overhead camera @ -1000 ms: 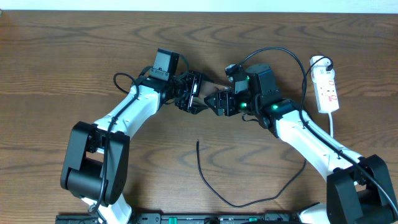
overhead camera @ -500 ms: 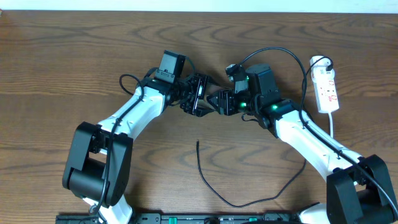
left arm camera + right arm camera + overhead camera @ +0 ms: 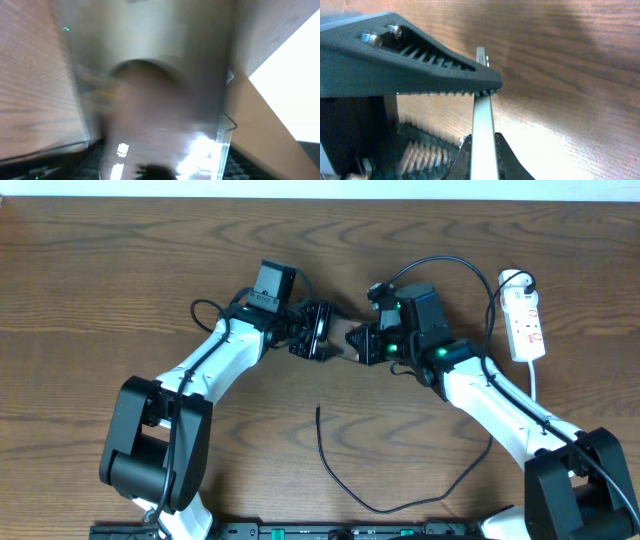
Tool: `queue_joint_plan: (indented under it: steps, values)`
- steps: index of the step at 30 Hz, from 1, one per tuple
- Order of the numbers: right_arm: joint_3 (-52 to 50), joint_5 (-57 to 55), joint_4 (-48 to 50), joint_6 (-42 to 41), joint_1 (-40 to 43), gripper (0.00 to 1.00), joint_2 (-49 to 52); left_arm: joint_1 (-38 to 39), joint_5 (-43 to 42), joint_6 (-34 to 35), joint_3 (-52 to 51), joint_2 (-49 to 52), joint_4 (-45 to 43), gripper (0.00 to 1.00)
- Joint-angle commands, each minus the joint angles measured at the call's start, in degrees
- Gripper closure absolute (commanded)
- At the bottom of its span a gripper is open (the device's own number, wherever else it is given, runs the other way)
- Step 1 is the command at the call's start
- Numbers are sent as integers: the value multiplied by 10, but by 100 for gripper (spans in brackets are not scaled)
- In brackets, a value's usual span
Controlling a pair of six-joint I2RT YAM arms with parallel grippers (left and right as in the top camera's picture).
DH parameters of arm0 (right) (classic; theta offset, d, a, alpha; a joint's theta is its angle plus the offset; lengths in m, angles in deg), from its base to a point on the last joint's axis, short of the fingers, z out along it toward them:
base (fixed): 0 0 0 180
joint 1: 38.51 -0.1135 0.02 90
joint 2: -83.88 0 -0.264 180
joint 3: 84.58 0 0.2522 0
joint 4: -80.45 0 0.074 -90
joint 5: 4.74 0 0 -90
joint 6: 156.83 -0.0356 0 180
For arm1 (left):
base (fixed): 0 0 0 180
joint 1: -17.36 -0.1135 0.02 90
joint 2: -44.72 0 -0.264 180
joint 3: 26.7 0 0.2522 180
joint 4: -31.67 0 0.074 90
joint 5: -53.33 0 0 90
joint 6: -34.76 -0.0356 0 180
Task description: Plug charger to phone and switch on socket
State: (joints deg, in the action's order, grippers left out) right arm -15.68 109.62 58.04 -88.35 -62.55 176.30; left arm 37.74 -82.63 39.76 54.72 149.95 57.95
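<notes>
Between the two grippers at mid-table, I hold the phone (image 3: 342, 336) on edge. The right gripper (image 3: 360, 343) is clamped on its thin side. The left gripper (image 3: 318, 335) sits against it, and I cannot tell whether it grips. Step in hand: presenting the phone. Next: fetch the charger (image 3: 318, 420), which is connected by its cable to the socket (image 3: 526, 320).

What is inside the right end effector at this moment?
The phone, seen edge-on as a thin pale strip, is clamped in the right end effector. Its face is turned away from the wrist camera, and its charging port cannot be seen.
</notes>
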Motion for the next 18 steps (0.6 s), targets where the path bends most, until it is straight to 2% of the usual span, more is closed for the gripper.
queue_joint_plan:
  steps: [1,2,3,4,5,8,13,16,18]
  values:
    - [11,28,16,3,-4,99,-1,3,-14,1,8,-11,3,86]
    - [11,28,16,1,-4,99,-1,3,-14,1,8,-11,3,65]
    - [11,27,16,-3,-4,99,-1,3,-14,1,8,-11,3,32]
    - [11,27,16,-3,-4,99,-1,3,-14,0,8,-11,3,13]
    - [11,27,16,-3,-3,99,-1,3,-14,0,8,-11,3,8]
    - [11,21,16,-3,2,99,-1,-1,-35,0,8,-11,-7,8]
    - [11,13,25,-13,25,99,-2,-19,-111,-5,8,-12,-74,7]
    - [11,-3,32,-60,47,99,-2,-26,-152,-9,8,-12,-108,7]
    - [11,-1,47,-123,67,99,-2,-29,-174,-11,8,-12,-137,7]
